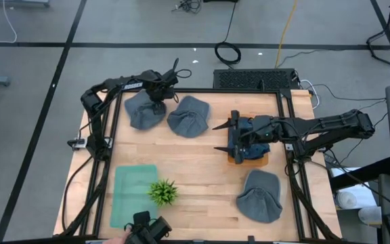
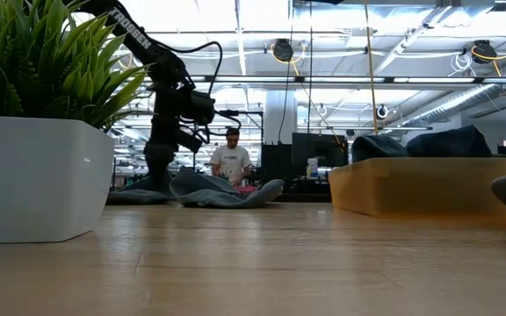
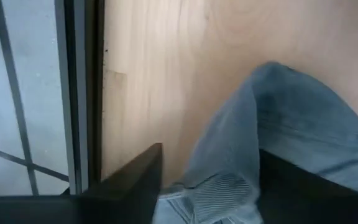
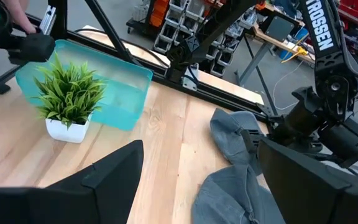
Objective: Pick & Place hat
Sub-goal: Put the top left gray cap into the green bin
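Three grey hats lie on the wooden table: one at the far left [image 1: 143,112], one beside it [image 1: 188,116], one at the near right [image 1: 259,196]. My left gripper [image 1: 156,100] points down onto the far-left hat [image 3: 291,124], and its fingers stand on either side of a raised ridge of the cloth. My right gripper [image 1: 220,137] hangs open and level above the table's middle, pointing toward the left edge, with nothing between its fingers [image 4: 201,180]. Right behind it is an orange box [image 1: 248,161] holding dark cloth. My left gripper comes at the far-left hat from above, near the hat's far edge. A ridge of the cloth [image 3: 219,174] fills the gap between the two fingers. Whether the fingers press on it I cannot tell. The hat lies on the table.
A teal tray [image 1: 131,203] and a potted plant [image 1: 162,193] sit at the near left. A person's hand [image 1: 117,237] and a dark device [image 1: 147,230] are at the near edge. Another person [image 2: 233,162] stands beyond the table. Bare wood lies between the hats.
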`<control>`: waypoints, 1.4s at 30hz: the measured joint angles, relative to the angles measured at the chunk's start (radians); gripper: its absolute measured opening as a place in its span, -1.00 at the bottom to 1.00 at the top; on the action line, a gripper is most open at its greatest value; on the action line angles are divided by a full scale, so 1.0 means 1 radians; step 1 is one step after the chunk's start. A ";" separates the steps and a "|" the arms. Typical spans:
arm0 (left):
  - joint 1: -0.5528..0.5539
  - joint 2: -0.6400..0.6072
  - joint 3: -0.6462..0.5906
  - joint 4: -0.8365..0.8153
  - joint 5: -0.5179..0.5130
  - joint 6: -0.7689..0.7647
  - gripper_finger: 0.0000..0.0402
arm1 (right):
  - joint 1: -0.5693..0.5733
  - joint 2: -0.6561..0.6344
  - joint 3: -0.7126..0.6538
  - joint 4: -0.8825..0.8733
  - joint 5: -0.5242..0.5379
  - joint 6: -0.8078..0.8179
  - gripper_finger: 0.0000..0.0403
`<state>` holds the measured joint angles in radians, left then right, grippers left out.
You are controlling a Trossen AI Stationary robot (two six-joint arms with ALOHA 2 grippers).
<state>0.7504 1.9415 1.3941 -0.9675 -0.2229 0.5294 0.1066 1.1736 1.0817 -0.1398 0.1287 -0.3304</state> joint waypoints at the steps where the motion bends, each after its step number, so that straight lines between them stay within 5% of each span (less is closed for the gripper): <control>1: 0.001 0.000 0.000 -0.001 0.012 0.000 -0.07 | 0.000 0.000 0.000 0.000 0.000 -0.008 0.51; 9: 0.001 0.000 0.000 -0.001 0.040 -0.030 -0.92 | 0.000 0.000 0.000 0.030 0.000 -0.002 0.51; 25: -0.051 -0.053 -0.001 -0.160 0.012 -0.153 -0.95 | -0.008 0.000 0.000 0.061 0.004 0.078 0.51; 42: -0.176 -0.545 -0.001 -0.150 0.153 -0.237 -0.95 | -0.014 0.000 0.000 0.162 0.031 0.092 0.51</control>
<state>0.5746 1.3964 1.3933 -1.1173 -0.0703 0.2928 0.0925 1.1740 1.0813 0.0224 0.1600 -0.2389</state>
